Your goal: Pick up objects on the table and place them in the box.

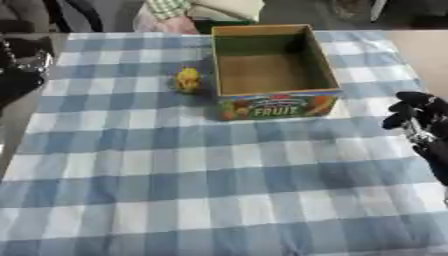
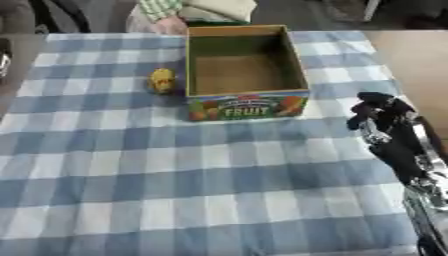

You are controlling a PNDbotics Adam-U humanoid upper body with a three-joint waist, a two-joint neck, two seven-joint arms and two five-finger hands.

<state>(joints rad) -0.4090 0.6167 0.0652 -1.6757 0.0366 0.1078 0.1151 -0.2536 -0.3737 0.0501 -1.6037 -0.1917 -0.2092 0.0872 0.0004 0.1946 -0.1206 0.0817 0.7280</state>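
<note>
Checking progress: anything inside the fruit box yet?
The fruit box shows only bare brown floor inside. The strip behind its near wall is hidden. The small yellow object sits outside, left of it.

Soft, even light — slight blur

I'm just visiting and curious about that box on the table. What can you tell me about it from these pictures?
The box is an open-topped cardboard carton, green-walled with a brown floor inside and apparently empty. Its near side carries a colourful printed panel with fruit pictures and the word FRUIT. It stands upright on the blue-and-white checked tablecloth, toward the far side. A small yellow object sits just to its left, apparently apart from it. No hand touches it.
</note>
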